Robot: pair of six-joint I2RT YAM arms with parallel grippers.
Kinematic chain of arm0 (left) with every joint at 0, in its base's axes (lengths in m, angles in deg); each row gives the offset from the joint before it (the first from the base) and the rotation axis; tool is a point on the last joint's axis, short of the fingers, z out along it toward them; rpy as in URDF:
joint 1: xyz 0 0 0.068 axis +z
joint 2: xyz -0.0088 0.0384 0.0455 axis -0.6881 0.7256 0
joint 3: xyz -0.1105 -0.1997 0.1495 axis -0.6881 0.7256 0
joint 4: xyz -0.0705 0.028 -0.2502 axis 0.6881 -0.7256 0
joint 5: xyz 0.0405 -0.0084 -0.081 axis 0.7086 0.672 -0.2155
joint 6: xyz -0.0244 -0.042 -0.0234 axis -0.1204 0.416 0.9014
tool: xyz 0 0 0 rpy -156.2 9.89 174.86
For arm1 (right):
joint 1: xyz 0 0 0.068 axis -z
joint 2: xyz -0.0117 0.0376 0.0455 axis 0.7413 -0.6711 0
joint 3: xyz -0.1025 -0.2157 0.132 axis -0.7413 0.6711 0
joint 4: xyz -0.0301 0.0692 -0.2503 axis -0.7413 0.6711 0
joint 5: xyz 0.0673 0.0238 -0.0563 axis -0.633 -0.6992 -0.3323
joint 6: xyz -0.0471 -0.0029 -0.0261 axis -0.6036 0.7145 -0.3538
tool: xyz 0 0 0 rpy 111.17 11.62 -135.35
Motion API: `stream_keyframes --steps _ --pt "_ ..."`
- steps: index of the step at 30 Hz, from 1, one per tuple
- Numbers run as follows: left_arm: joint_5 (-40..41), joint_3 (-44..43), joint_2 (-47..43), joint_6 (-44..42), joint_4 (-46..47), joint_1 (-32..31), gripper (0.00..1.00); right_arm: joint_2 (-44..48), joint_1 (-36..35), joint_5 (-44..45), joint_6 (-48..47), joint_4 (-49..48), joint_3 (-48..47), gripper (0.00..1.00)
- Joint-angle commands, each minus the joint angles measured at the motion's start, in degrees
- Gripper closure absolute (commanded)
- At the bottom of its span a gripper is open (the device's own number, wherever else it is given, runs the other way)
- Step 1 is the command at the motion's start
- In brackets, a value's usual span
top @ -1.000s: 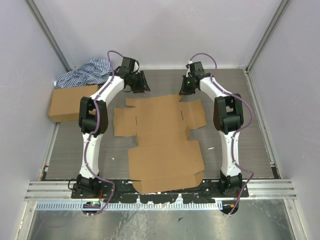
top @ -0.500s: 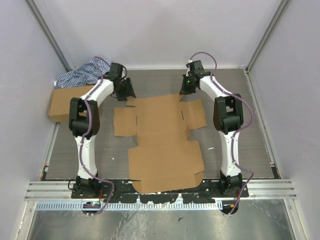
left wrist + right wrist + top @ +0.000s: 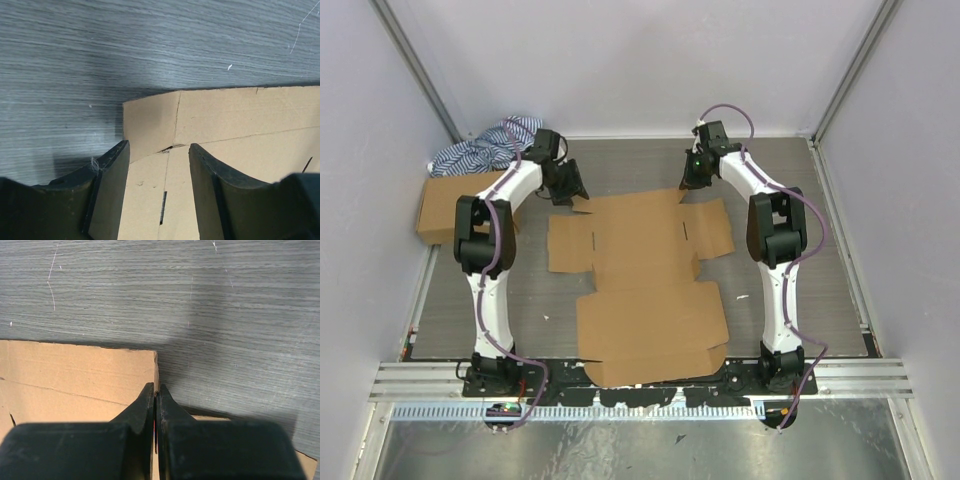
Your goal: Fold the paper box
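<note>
One flat sheet, the paper box [image 3: 645, 270], is lying unfolded across the middle of the table [image 3: 835, 290], the far-right corner flap raised. The left gripper [image 3: 159, 150] is hovering with jaws partway apart astride the far-left corner flap, likely lining up to pinch and lift it. The right gripper [image 3: 156, 392] is holding the far-right corner flap up in its closed-together jaws.

flat paper box [image 3: 645, 280] mid-table, small box [image 3: 450, 210] left

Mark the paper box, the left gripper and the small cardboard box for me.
paper box [image 3: 640, 255], top view, middle panel of the flat sheet.
left gripper [image 3: 159, 149], left wrist view, midway between open fingertips.
small cardboard box [image 3: 455, 205], top view, top face.
</note>
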Motion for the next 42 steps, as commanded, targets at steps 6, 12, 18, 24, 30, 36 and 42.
stream_keyframes --steps 6,12,18,24,30,36,42 --pt "-2.04 -0.34 1.68 -0.11 0.99 0.03 0.44 1.09 -0.36 -0.36 0.25 -0.61 -2.44 0.95" --pt "3.52 -0.36 0.15 -1.72 -1.26 0.07 0.44 1.22 -0.30 0.03 0.02 -0.59 -2.32 0.95" --pt "4.59 -0.23 -0.67 -2.76 -1.73 0.03 0.44 0.86 -0.34 -0.11 0.10 -0.57 -2.37 0.95" --pt "0.05 -0.43 1.73 -1.16 -0.15 -0.13 0.45 1.01 -0.33 -0.39 0.10 -0.59 -2.29 0.95" --pt "-2.06 -1.25 2.37 -0.01 1.25 -1.31 0.47 0.72 -0.38 -0.71 0.06 -0.50 -2.55 0.95" --pt "-2.53 -3.14 2.49 0.25 1.13 -2.59 0.47 0.93 -0.39 -1.52 -0.02 -0.58 -2.56 0.95" --pt "-2.94 -5.19 3.10 0.66 1.36 -4.03 0.47 0.89 -0.46 -1.87 -0.08 -0.58 -2.63 0.94"
